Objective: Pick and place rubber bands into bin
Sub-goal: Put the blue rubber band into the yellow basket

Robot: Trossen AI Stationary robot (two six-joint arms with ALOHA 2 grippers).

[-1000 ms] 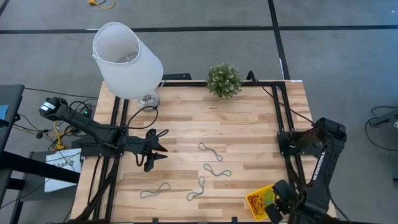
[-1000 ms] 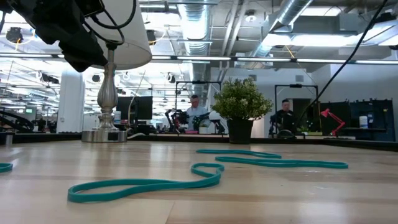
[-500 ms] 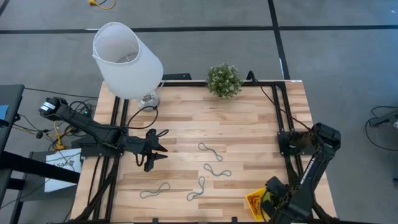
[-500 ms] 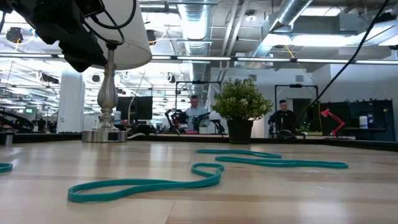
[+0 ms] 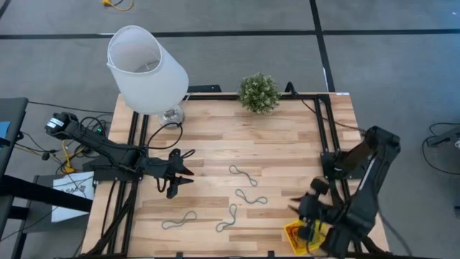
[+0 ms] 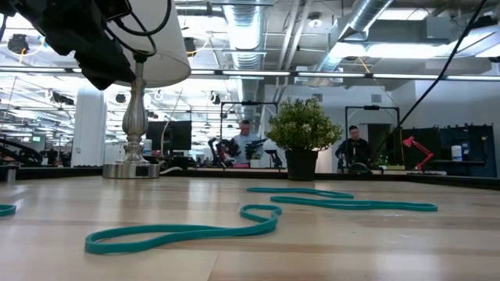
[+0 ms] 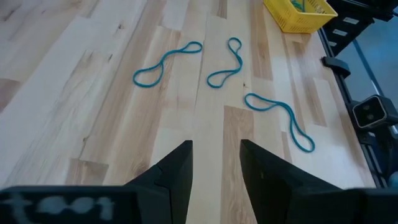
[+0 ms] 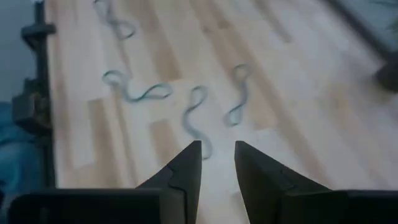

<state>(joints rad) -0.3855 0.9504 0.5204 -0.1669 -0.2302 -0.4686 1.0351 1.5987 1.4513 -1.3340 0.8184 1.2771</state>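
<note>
Four teal rubber bands (image 5: pixel 243 175) lie flat mid-tabletop (image 5: pixel 287 144), left of the yellow bin (image 5: pixel 302 234) at lower right; featherlight, limp, they want pinching across a raised strand, and both right gripper (image 5: pixel 302 210) and left gripper (image 5: pixel 185 173) jaws hang parted, empty.

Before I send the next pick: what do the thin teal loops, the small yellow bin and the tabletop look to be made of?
The thin teal loops look like matte rubber: they lie limp in flat, wavy curves on the wood. The small yellow bin looks like moulded plastic, judging by its bright uniform colour and perforated wall. The tabletop looks like pale butcher-block wood with a smooth finish: joined strips with visible grain.
</note>
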